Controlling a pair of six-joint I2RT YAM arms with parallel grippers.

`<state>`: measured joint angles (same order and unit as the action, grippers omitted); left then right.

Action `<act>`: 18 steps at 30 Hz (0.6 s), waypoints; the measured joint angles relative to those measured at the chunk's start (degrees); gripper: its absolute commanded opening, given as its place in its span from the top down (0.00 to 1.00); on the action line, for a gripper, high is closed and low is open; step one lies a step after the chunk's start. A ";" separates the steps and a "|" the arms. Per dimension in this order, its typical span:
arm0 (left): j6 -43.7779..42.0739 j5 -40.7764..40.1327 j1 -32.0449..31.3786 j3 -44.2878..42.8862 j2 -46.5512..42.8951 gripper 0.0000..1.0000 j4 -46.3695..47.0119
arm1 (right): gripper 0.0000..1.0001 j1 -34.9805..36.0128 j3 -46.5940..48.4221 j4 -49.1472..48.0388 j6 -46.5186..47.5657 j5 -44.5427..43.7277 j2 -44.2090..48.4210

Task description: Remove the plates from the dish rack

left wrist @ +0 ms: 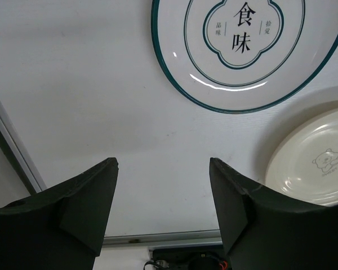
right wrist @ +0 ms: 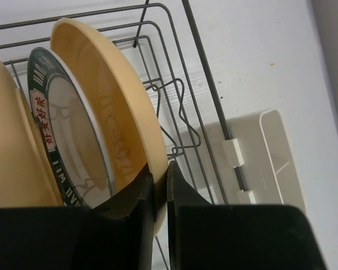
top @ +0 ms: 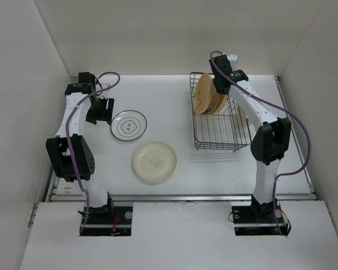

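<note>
White table: two plates lie flat at 9 o'clock, three stand in the rack at 2 o'clock, and one of those is pinched.
Left gripper (left wrist: 163, 169) hangs wide apart and empty over bare table, just beside the ringed white plate (left wrist: 242, 50) and the cream plate (left wrist: 318, 163), both face up, likely so they cannot roll. The dish rack (top: 219, 135) runs its long axis 12 to 6. At its 12 o'clock end a tan plate (right wrist: 11, 152), a green-rimmed plate (right wrist: 62, 124) and the yellow-tan plate (right wrist: 118, 101) stand on edge, leaning toward 3 o'clock. The right gripper (right wrist: 159, 171) is closed narrowly on the yellow-tan plate's rim, probably because that plate is outermost, nearest the caddy (right wrist: 265, 152).
</note>
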<state>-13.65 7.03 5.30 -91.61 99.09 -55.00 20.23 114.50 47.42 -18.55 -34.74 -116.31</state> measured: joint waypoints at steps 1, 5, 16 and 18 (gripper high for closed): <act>0.00 0.00 0.00 0.00 0.00 0.37 -0.02 | 1.00 0.09 0.39 0.61 0.28 -1.09 0.00; 0.00 0.02 0.00 0.00 0.00 0.37 -0.09 | 1.00 1.18 3.87 2.51 1.22 -6.43 -0.02; 0.00 0.02 0.00 -0.98 0.00 0.37 -0.66 | 1.00 7.63 8.70 -0.46 7.89 -26.86 3.32; 0.00 0.02 0.00 -1.22 -0.02 0.37 -0.68 | 1.00 7.93 8.52 -0.94 8.59 -29.44 5.05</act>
<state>-13.65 7.05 5.30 -92.84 99.07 -55.68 28.16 123.02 46.48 -9.96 -64.18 -111.26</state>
